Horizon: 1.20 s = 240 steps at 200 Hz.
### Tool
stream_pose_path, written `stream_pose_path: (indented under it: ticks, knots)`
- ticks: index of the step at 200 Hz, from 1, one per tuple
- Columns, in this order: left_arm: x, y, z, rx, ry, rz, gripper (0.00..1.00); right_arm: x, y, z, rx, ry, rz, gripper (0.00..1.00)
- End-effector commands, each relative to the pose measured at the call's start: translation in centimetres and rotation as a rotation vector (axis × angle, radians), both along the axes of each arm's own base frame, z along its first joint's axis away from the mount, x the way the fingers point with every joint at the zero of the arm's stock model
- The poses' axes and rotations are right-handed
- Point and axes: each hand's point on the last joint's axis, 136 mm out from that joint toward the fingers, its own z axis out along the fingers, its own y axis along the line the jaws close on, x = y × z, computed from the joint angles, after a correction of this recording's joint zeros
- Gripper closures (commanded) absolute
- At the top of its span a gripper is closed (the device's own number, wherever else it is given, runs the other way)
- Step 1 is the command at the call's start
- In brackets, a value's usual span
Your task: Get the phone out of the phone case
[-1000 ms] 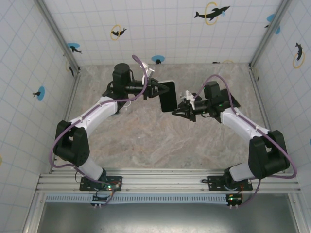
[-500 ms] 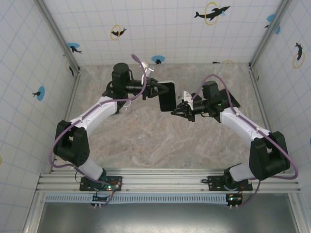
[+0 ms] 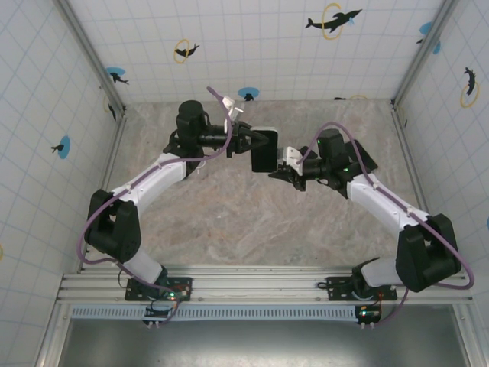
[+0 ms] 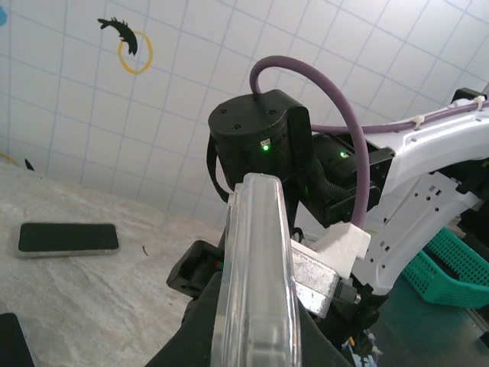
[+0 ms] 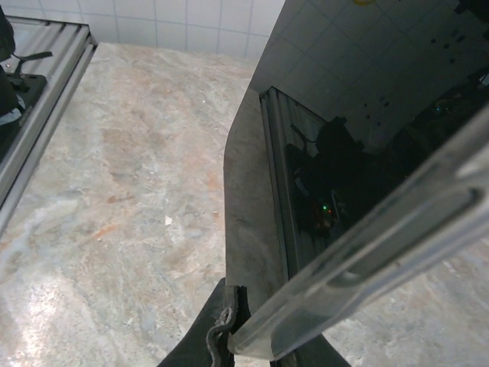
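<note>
The left gripper (image 3: 248,143) is pressed together on one short end of a clear case (image 4: 256,252). In the left wrist view, its dark fingers (image 4: 200,329) sit at the bottom of the frame with the see-through rim of the case rising edge-on between them.

The right gripper (image 3: 284,167) is also pinched tight on the case, at the corner facing the right arm. The right wrist view shows its fingertips (image 5: 221,336) closed on the transparent rim.

The phone (image 3: 264,151) sits inside the case, its glossy black screen filling much of the right wrist view and mirroring the tiled wall and the rig. Phone and case hang in the air between the two grippers, above the far middle of the table (image 3: 229,222) and not touching it.

Both arms reach inward from the near edge and meet at the phone. A purple cable (image 3: 218,99) loops over the left arm. Beyond the case, the left wrist view shows the black wrist of the right arm with a small green light.

A second phone (image 4: 69,238) lies flat on the marbled tabletop, face up, well apart from the held one. A green basket (image 4: 451,267) sits off to the right in that view. White tiled walls with dolphin stickers (image 3: 334,19) enclose the table.
</note>
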Motion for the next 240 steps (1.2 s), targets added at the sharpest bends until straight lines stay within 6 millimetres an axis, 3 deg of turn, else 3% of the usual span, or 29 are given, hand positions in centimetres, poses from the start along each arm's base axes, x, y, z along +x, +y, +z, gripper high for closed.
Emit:
stream_pose_path:
  ticks: [1, 117, 167, 214, 240]
  knots:
    - [-6.0, -1.2, -0.5, 0.086, 0.247, -0.239, 1.00, 5.2, -0.9, 5.0, 0.031, -0.373, -0.183, 0.98]
    - [-6.3, -1.3, -1.0, 0.095, 0.279, -0.264, 1.00, 5.2, -1.3, 6.3, 0.092, -0.412, -0.256, 0.97]
    - [-3.6, -1.2, 0.0, 0.059, 0.234, -0.138, 1.00, 4.0, -1.5, 6.7, 0.195, -0.282, -0.248, 0.95]
    - [-3.3, -1.3, -0.3, 0.058, 0.232, -0.119, 1.00, 1.8, -0.9, 7.4, 0.298, -0.137, -0.183, 0.86]
    - [-2.0, -1.2, 0.3, 0.042, 0.215, -0.055, 1.00, 1.5, -1.0, 6.5, 0.286, -0.074, -0.184, 0.81]
